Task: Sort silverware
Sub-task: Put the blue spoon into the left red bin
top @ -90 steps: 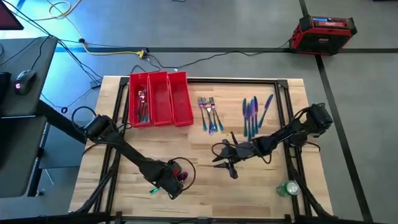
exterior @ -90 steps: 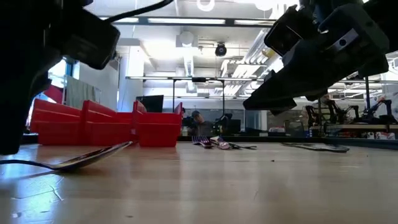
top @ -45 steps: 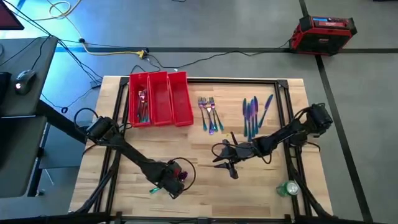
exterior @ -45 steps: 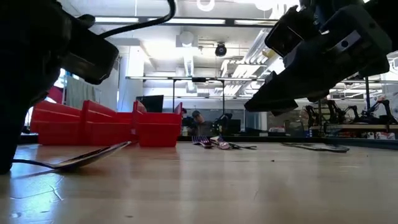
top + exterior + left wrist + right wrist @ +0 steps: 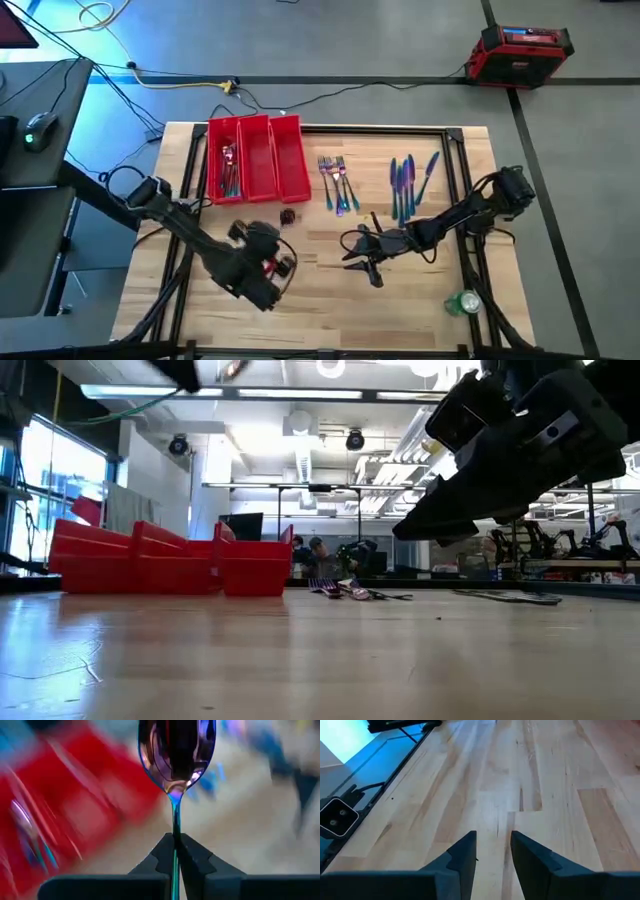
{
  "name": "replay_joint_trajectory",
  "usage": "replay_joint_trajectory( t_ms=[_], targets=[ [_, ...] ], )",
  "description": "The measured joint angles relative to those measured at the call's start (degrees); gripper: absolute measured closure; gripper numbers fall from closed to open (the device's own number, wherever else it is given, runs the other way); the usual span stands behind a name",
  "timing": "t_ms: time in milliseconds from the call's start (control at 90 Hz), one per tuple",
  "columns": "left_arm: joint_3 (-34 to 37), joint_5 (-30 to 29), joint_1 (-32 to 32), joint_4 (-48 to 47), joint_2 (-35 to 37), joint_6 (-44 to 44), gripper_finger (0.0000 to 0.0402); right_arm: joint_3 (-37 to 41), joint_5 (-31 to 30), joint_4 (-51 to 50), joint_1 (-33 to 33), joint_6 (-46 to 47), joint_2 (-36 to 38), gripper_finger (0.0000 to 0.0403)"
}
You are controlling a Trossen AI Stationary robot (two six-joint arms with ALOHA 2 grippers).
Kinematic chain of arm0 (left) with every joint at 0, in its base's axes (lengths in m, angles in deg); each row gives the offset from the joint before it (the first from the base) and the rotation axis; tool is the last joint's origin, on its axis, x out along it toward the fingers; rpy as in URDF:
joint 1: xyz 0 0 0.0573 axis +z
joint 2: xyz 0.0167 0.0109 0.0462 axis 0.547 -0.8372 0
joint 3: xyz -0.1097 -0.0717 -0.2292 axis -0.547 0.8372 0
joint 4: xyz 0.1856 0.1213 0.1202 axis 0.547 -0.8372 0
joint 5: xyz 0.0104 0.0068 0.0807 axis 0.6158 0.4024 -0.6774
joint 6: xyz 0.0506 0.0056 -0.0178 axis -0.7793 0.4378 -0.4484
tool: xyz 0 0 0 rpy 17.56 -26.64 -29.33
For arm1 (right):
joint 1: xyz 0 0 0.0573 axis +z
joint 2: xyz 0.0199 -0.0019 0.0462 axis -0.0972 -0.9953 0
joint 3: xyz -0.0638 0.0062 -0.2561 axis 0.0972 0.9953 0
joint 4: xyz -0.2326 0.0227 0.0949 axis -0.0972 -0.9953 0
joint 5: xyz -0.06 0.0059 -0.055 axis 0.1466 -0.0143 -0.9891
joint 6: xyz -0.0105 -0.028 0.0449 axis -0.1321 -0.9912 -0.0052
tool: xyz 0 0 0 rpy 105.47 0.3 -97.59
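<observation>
Carrying a spoon (image 5: 176, 755) clamped by its handle, the left gripper (image 5: 174, 851) hung above the table near the red tray (image 5: 256, 160); next came lowering it into a compartment (spoons, seemingly). Right gripper (image 5: 492, 851) waited, fingers apart.

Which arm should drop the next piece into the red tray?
Left. Its claw is shut on a spoon and sits just below the tray in the high view. The right claw is open and empty over bare table, farther from the tray.
</observation>
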Motion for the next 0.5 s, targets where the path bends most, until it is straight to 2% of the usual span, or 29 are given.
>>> replay_joint_trajectory(
  t_ms=[78, 167, 244, 411, 500],
  targets=[
    [1.93, -10.96, 2.01, 1.07, 2.03, -3.39, 0.0401, 0.00, 0.00, -0.01, 0.00, 0.00, 0.00, 0.0293],
    [2.96, -15.57, 7.32, 0.20, 3.58, -6.93, 0.0401, 0.00, 0.00, -0.01, 0.00, 0.02, 0.00, 0.0293],
    [5.75, -14.85, 13.13, 0.18, 4.77, -12.74, 0.0401, 0.00, -0.01, -0.03, -0.01, 0.36, 0.00, 0.0293],
    [10.82, -11.30, 27.19, -0.03, 9.47, -15.39, 0.0401, 0.00, 0.00, -0.01, 0.00, 0.44, 0.00, 0.0293],
    [14.30, -5.81, 34.38, -0.05, 13.03, -17.31, 0.0401, 0.02, 0.13, -0.06, 0.00, 0.86, -0.02, 0.0293]
  ],
)
